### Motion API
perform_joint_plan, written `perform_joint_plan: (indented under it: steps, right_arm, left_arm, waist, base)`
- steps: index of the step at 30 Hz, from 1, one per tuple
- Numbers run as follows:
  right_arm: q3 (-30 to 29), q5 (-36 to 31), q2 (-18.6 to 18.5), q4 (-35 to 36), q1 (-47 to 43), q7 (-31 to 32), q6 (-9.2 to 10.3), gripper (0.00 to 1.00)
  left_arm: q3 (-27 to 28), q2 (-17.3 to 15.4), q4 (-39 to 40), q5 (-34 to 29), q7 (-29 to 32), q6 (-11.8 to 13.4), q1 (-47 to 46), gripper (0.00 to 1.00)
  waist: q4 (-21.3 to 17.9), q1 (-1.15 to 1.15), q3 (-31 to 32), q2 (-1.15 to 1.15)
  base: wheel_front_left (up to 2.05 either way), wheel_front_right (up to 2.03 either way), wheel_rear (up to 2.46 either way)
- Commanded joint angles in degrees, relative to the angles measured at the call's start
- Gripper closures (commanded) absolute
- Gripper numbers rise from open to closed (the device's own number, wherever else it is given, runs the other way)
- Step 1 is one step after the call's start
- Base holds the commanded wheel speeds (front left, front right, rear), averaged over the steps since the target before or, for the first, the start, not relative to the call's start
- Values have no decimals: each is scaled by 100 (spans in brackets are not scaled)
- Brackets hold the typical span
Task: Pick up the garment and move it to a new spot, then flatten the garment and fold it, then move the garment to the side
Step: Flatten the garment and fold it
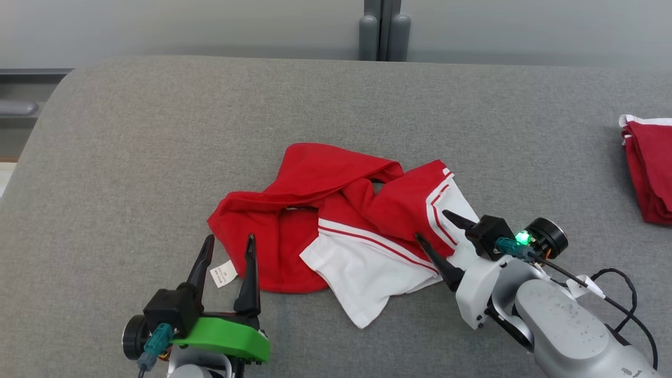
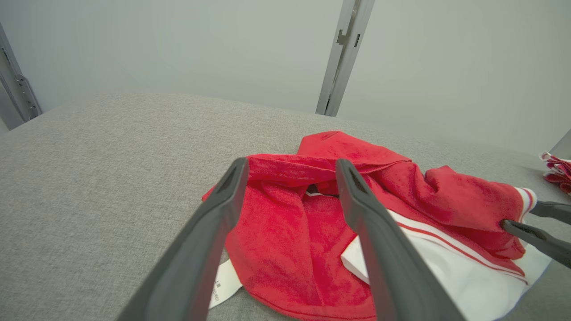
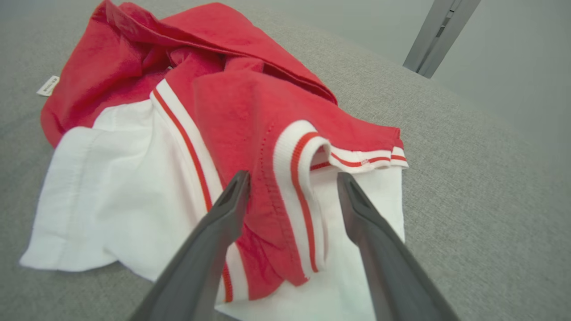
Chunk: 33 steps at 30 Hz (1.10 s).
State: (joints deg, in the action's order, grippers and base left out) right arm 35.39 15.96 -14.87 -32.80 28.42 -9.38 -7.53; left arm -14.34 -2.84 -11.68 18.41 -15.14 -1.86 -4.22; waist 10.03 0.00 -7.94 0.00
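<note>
A crumpled red and white garment point(image 1: 336, 215) lies in the middle of the grey padded surface, with a white label point(image 1: 223, 273) sticking out at its near left edge. My left gripper point(image 1: 230, 239) stands open at that left edge, its fingers either side of the label and red cloth point(image 2: 285, 232). Over the right side hovers my right gripper point(image 1: 433, 224), open, its fingers straddling a red fold with a white striped cuff point(image 3: 296, 178). In the left wrist view the right gripper's fingertips point(image 2: 517, 225) show at the garment's right edge. Nothing is gripped.
A folded stack of red cloth with white trim point(image 1: 651, 168) lies at the far right edge of the grey surface point(image 1: 157, 147). A grey wall with a vertical post point(image 1: 380, 29) stands behind. A black cable point(image 1: 619, 294) trails from the right wrist.
</note>
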Motion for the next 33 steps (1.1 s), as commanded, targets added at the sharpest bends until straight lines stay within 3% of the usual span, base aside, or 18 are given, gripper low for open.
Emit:
perform_joint_plan:
  steps: [1, 3, 4, 5, 6, 7, 16, 30, 31, 32, 33]
  right_arm:
    - [6, 26, 32, 22, -69, 55, 10, 0]
    - [75, 19, 42, -21, 32, 138, 10, 0]
    - [115, 41, 63, -35, 84, 172, 10, 21]
    - [159, 71, 87, -56, 147, 214, 10, 64]
    - [192, 114, 113, -59, 203, 229, 10, 86]
    - [190, 151, 130, -56, 276, 234, 10, 100]
    - [-787, 566, 289, -363, 1226, 207, 10, 100]
    - [-2217, -124, 157, -2629, 2909, -151, 10, 100]
    - [-2256, -167, 164, -2761, 2963, -172, 10, 89]
    - [-2283, -214, 183, -2898, 3020, -204, 10, 67]
    - [-2292, -243, 204, -2981, 3058, -240, 10, 0]
  left_arm:
    - [4, -11, -19, -20, 2, -19, -85, 0]
    - [-21, -11, -28, -11, 2, -13, -123, 0]
    - [-34, -11, -25, 1, 1, -4, -129, 0]
    - [-56, -11, -26, 18, 2, 8, -132, 0]
    - [-59, -11, -27, 30, 1, 21, -128, 0]
    - [-65, -11, -34, 37, 2, 23, -124, 0]
    - [-130, -10, -35, 84, 2, 31, -93, 0]
    - [-386, -11, -31, 203, 2, 57, -260, 0]
    - [-390, -11, -27, 205, 2, 64, -272, 0]
    - [-389, -11, -23, 211, 2, 71, -285, 0]
    - [-381, -10, -18, 218, 2, 75, -293, 0]
  waist:
    - [72, 0, -58, 0]
    - [143, 0, -94, 0]
    - [178, 0, -105, 0]
    - [228, 0, -116, 0]
    - [259, 0, -123, 0]
    - [301, 0, -130, 0]
    - [550, 0, -153, 0]
    - [1008, 0, -424, 0]
    - [1015, 0, -444, 0]
    - [1013, 0, -466, 0]
    - [1004, 0, -484, 0]
  base:
    - [0, 0, 0]
    - [0, 0, 0]
    - [0, 0, 0]
    - [0, 0, 0]
    - [0, 0, 0]
    - [0, 0, 0]
    - [0, 0, 0]
    - [0, 0, 0]
    - [0, 0, 0]
    - [0, 0, 0]
    - [0, 0, 0]
